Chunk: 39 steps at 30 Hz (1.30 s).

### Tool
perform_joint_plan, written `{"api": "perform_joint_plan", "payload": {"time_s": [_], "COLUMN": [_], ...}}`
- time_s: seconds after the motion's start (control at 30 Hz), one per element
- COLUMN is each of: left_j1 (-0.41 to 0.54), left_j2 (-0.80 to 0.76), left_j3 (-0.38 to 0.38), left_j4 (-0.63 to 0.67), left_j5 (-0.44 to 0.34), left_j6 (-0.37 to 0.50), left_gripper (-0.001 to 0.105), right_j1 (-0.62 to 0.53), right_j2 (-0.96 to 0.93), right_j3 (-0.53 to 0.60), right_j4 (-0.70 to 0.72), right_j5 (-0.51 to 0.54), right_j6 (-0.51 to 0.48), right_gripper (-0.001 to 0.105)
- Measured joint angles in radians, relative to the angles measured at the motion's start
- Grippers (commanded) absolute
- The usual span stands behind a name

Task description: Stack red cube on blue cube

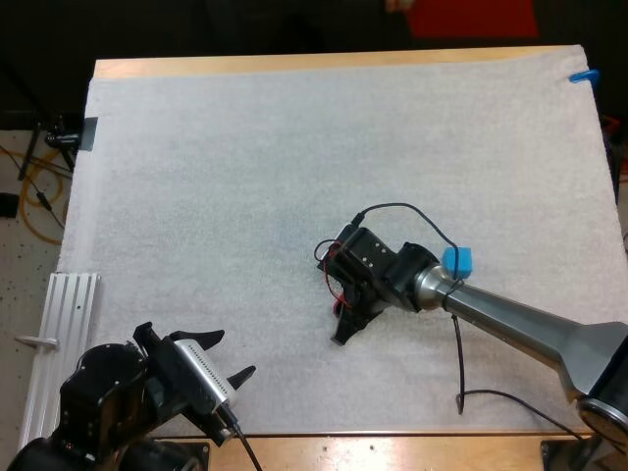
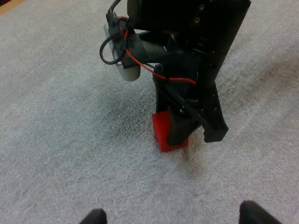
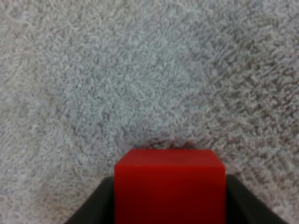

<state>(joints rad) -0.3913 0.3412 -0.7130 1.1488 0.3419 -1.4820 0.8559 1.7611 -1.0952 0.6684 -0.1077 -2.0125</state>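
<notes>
Red cube (image 3: 169, 186) (in right end effector (image 1: 353, 324))

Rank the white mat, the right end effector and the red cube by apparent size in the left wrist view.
Largest: white mat.
Next: right end effector.
Smallest: red cube, partly hidden by a finger.
The end effector sits nearer than the cube, so the ranking holds.

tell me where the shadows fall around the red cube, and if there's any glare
High view: even light, faint shadow on the mat under the right gripper, mild sheen on its metal arm; left wrist view: soft dark shadow on the mat beside the red cube; right wrist view: thin shadow along the cube's far edge, no glare.
</notes>
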Motion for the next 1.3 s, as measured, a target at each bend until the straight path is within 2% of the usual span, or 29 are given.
{"api": "perform_joint_plan", "payload": {"time_s": [0.1,0.33,0.5,0.73,0.9,1.2,1.3], "left_j1": [0.0,0.0,0.0,0.0,0.0,0.0,0.0], "left_j2": [0.0,0.0,0.0,0.0,0.0,0.0,0.0], "left_j3": [0.0,0.0,0.0,0.0,0.0,0.0,0.0], "left_j4": [0.0,0.0,0.0,0.0,-0.006,-0.025,-0.027], "left_j5": [0.0,0.0,0.0,0.0,0.007,0.027,0.027], "left_j6": [0.0,0.0,0.0,0.0,0.0,0.0,0.0], "left_gripper": [0.055,0.055,0.055,0.055,0.055,0.055,0.055], "right_j1": [0.0,0.0,0.0,-0.007,-0.073,-0.231,-0.293], "right_j2": [0.0,-0.025,-0.092,-0.168,-0.187,-0.19,-0.19], "right_j3": [-0.013,-0.082,-0.15,-0.173,-0.173,-0.173,-0.173], "right_j4": [0.033,0.12,0.172,0.212,0.257,0.312,0.324], "right_j5": [0.0,0.012,0.069,0.128,0.146,0.193,0.204], "right_j6": [0.0,0.0,0.0,0.017,0.08,0.129,0.188], "right_gripper": [0.012,0.012,0.012,0.012,0.012,0.012,0.012]}}
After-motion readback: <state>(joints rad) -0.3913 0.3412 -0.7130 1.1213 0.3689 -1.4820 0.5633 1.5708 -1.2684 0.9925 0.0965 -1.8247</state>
